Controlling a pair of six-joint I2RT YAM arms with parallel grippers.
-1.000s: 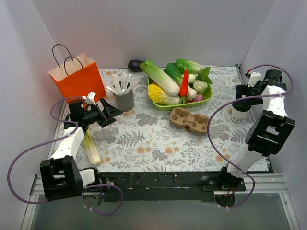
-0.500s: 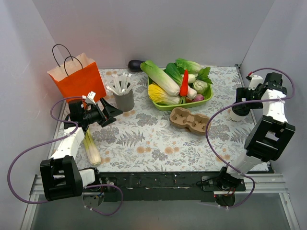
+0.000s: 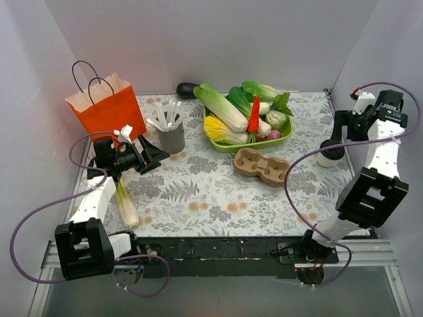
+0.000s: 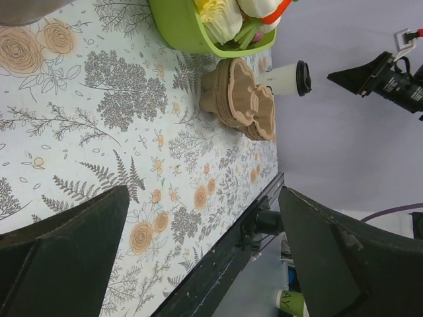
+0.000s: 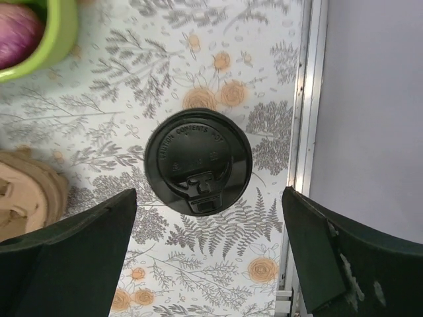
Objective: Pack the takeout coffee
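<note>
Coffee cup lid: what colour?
Black. The coffee lid shows best in the right wrist view.

orange bag (image 3: 109, 109) back-left | grey stick cup (image 3: 174, 140) beside it | green vegetable basket (image 3: 238, 148) back-centre | leek (image 3: 125, 205) near-left

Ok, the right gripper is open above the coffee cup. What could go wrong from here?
1. The coffee cup stands close to the table's edge rail, so a finger of the right gripper could strike the rail or tip the cup on descent.
2. Only the black lid faces the gripper; a grip on it alone might pull it off.
3. The pulp tray lies close to the green vegetable bowl, leaving little room for placement.
</note>
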